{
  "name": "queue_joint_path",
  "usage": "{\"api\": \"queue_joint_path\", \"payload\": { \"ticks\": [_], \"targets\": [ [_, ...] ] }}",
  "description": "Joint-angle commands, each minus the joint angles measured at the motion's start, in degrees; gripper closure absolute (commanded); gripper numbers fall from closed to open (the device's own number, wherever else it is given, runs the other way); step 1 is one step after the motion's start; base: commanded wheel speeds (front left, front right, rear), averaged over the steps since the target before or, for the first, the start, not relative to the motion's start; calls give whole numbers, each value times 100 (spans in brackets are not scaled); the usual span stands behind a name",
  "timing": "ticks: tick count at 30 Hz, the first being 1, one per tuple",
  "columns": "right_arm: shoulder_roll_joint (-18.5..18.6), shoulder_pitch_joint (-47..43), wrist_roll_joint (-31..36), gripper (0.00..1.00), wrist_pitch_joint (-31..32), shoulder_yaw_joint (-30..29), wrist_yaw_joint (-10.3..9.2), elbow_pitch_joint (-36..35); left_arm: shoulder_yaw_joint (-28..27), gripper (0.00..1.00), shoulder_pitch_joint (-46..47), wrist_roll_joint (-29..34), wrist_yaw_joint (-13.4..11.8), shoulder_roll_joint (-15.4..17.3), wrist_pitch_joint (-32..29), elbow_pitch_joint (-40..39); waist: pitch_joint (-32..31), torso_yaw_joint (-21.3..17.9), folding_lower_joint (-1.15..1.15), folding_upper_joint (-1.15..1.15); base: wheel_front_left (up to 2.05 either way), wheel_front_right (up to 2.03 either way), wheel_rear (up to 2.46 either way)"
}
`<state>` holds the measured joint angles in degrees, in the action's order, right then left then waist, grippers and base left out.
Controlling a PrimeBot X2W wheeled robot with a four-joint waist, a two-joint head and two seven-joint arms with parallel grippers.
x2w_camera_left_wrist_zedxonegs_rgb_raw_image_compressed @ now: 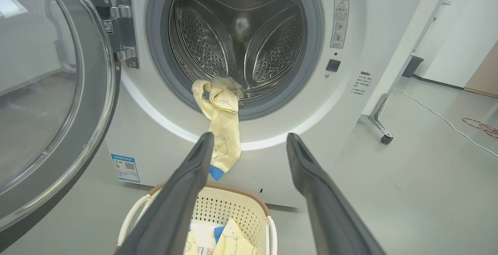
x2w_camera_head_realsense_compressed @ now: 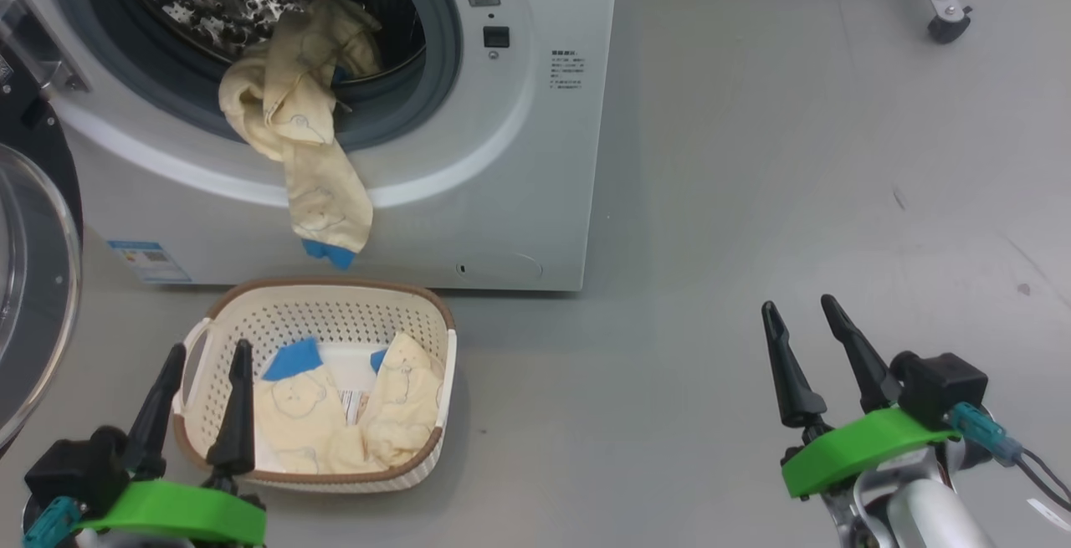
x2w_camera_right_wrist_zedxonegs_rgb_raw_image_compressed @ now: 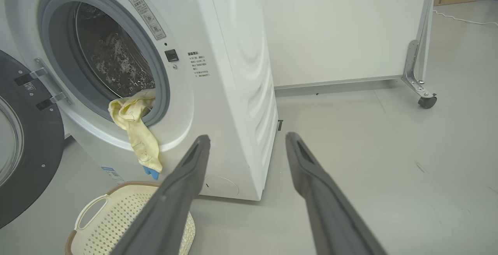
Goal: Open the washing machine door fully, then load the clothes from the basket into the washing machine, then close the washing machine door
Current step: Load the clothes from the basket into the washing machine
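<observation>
The white washing machine (x2w_camera_head_realsense_compressed: 468, 197) stands with its black-rimmed door (x2w_camera_head_realsense_compressed: 33, 280) swung wide to the left. One cream-yellow garment (x2w_camera_head_realsense_compressed: 305, 155) hangs out of the drum mouth over the grey gasket, its blue tip down the front panel. More of the clothes (x2w_camera_head_realsense_compressed: 351, 418) lie in the cream basket (x2w_camera_head_realsense_compressed: 335, 297) on the floor before the machine. My left gripper (x2w_camera_head_realsense_compressed: 207, 351) is open at the basket's near-left rim, holding nothing. Well to the right, over bare floor, my right gripper (x2w_camera_head_realsense_compressed: 799, 305) is open and holds nothing. The left wrist view shows the steel drum (x2w_camera_left_wrist_zedxonegs_rgb_raw_image_compressed: 237, 33).
Grey floor (x2w_camera_head_realsense_compressed: 795, 155) spreads to the right of the machine. A metal frame leg on a caster (x2w_camera_head_realsense_compressed: 950, 25) stands at the far right. A white cable (x2w_camera_left_wrist_zedxonegs_rgb_raw_image_compressed: 439, 116) trails across the floor beyond it. A white wall panel (x2w_camera_right_wrist_zedxonegs_rgb_raw_image_compressed: 338, 29) stands behind the machine.
</observation>
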<state>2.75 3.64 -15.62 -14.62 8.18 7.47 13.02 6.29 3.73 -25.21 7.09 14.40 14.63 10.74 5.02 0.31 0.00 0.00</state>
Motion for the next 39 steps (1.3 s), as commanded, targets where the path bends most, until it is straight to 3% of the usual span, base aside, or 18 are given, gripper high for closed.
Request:
{"api": "queue_joint_path", "payload": {
  "ticks": [1, 6, 14, 21, 39],
  "targets": [
    [12, 197, 32, 0, -38, 133, 2, -213, -265, 0, 280, 25, 26, 98, 37, -132, 113, -22, 0, 0, 0, 0, 0],
    [12, 311, 132, 0, -38, 100, 2, -266, -198, 0, 542, 1, 34, 151, 37, -50, 518, -46, 0, 0, 0, 0, 0],
    [12, 603, 331, 0, -38, 82, 2, -421, -101, 0, 1424, -535, 38, 342, 32, 546, 1441, -170, 0, 0, 0, 0, 0],
    [12, 794, 428, 0, -38, 29, 2, -581, 251, 0, 2555, -1195, 39, 712, -185, 1340, 2188, -336, 0, 0, 0, 0, 0],
    [12, 1020, 326, 0, -38, 72, 2, -965, 1371, 0, 5174, -1887, 39, 1606, -674, 3180, 3344, -875, 0, 0, 0, 0, 0]
  ]
}}
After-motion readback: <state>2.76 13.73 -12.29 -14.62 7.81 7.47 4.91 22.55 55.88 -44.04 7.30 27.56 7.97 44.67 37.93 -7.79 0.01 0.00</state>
